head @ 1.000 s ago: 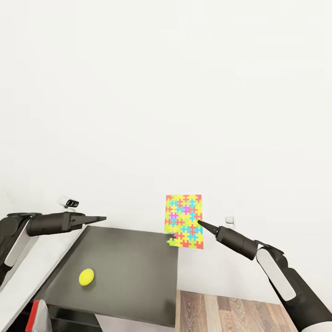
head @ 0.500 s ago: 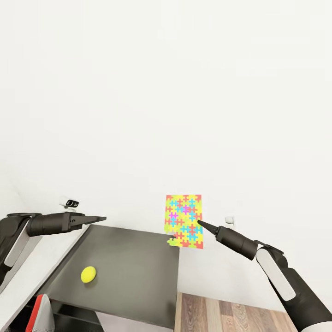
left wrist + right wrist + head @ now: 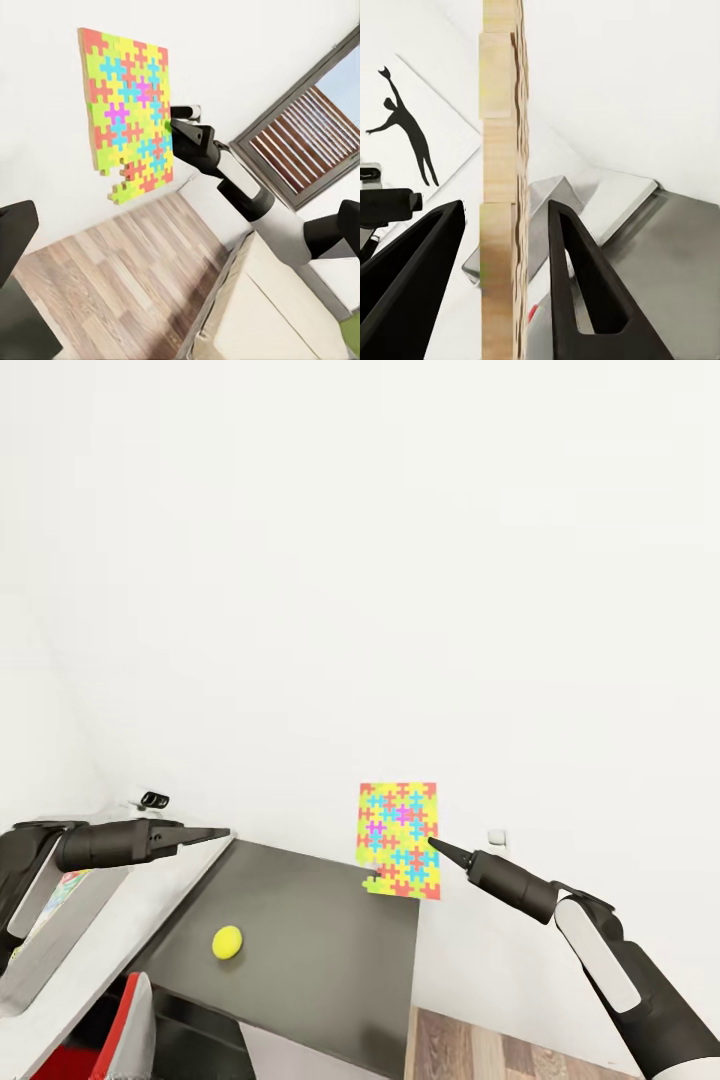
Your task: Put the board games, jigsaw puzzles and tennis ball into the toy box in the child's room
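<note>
A jigsaw puzzle (image 3: 398, 838) of yellow, pink, blue and green pieces hangs upright in the air before the white wall, past the far corner of the table's dark side unit (image 3: 320, 950). My right gripper (image 3: 432, 846) is shut on its right edge; the right wrist view shows the jigsaw puzzle (image 3: 501, 150) edge-on between the two fingers. The tennis ball (image 3: 227, 941) lies on the dark unit. At the far left the toy box (image 3: 40, 940) rests on the pale table (image 3: 140, 920), with something multicoloured inside. My left gripper (image 3: 222, 834) hovers over the table, its fingers (image 3: 16, 234) wide apart and empty.
A red and white chair (image 3: 130, 1035) stands below the table's near edge. My right wrist camera sits right of the puzzle. Wood-plank floor (image 3: 480, 1050) lies right of the dark unit. The bed (image 3: 262, 307) and a window show in the left wrist view.
The head view has swung left, bringing the toy box and more of the pale table into the picture. Both arms keep their pose, and the puzzle stays in the right gripper.
</note>
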Tool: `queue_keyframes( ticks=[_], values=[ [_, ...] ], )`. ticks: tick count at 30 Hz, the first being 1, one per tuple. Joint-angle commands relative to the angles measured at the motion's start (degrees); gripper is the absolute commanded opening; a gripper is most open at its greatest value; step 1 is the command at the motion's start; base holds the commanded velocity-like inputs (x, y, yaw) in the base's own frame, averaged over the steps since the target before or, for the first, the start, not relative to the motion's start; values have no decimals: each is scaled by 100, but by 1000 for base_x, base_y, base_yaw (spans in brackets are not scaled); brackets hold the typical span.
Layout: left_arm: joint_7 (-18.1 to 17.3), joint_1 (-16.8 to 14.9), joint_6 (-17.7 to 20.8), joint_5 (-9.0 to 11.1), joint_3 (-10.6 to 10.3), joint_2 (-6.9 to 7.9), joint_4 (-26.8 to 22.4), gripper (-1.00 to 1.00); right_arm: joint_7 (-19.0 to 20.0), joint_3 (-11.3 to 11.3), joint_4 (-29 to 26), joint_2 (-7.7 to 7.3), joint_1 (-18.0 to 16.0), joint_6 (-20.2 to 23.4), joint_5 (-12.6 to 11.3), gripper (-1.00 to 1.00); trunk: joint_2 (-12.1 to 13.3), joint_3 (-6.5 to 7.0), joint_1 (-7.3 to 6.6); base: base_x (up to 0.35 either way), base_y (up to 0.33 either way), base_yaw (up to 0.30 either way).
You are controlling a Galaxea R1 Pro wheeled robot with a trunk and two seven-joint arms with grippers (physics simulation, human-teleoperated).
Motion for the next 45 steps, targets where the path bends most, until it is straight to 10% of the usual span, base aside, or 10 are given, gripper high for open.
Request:
queue_keyframes(
  ticks=[1,23,45],
  values=[
    [-17,-6,61,4,-3,1,0,100,-7,5,0,-5,-5,40,-56,-100,-12,-10,4,0,0,147],
    [-17,3,61,-8,-3,9,6,100,-56,1,0,14,-5,34,-62,-100,-12,-5,4,0,0,19],
    [-11,6,42,-20,-12,0,23,100,-69,1,27,56,-6,37,-62,-100,-12,-5,4,0,0,273]
  ],
)
